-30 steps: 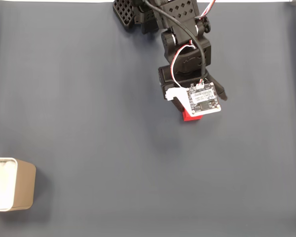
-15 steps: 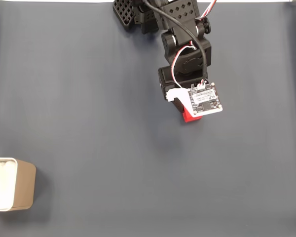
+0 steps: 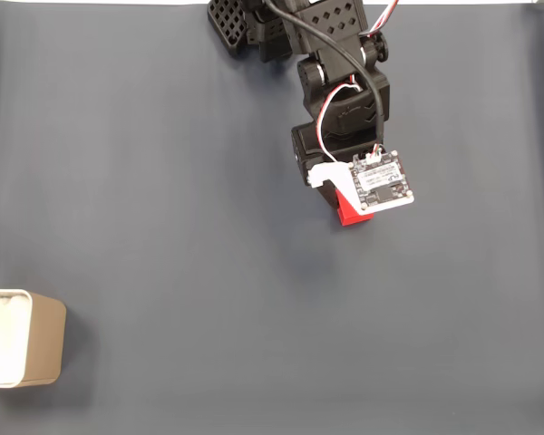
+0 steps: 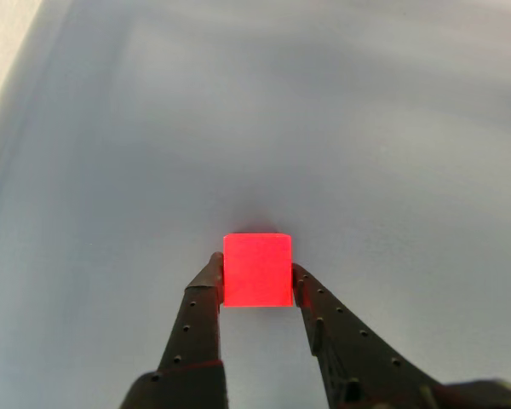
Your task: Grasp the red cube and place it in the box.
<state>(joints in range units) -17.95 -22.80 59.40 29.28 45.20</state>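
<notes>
Gripper [image 4: 255, 277] pinching red cube [image 4: 256, 269] between both fingers above the mat [image 3: 163, 181]; box [image 3: 23, 338] well apart at fixed view's lower left, white interior, contents indiscernible.

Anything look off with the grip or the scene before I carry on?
Nothing stands out. The red cube sits squarely between the pincer fingers, not tilted. The box stands upright at the fixed view's lower left edge, well away from the arm.
</notes>
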